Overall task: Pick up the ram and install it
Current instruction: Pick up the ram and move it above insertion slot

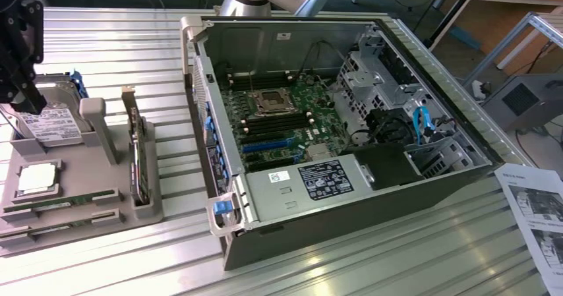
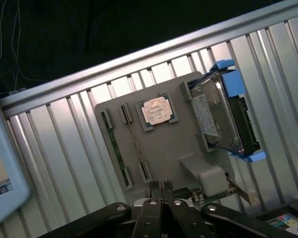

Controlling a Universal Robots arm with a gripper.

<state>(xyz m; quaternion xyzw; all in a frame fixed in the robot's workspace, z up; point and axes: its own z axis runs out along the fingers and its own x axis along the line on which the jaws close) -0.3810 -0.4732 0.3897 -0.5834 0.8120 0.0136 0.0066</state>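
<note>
Two ram sticks, long thin green boards, lie in slots at the front of the grey holder tray (image 1: 97,210): one ram stick (image 1: 62,202) and a second (image 1: 57,225) beside it. In the wrist view the ram sticks (image 2: 115,151) (image 2: 135,145) sit on edge beside the silver processor (image 2: 156,110). My black gripper (image 1: 29,103) hangs above the tray's far end, over the hard drive (image 1: 49,115), well above the ram. Its fingertips (image 2: 161,188) are pressed together with nothing between them. The open computer case (image 1: 352,144) shows the motherboard (image 1: 291,111) with its black memory slots.
On the tray also stand a silver processor (image 1: 35,177) and an expansion card (image 1: 136,157) held on edge. The case's tall walls (image 1: 198,111) rise to the exterior view's right of the tray. A paper sheet (image 1: 536,210) lies at the far right. The slatted metal table (image 1: 105,39) surrounds everything.
</note>
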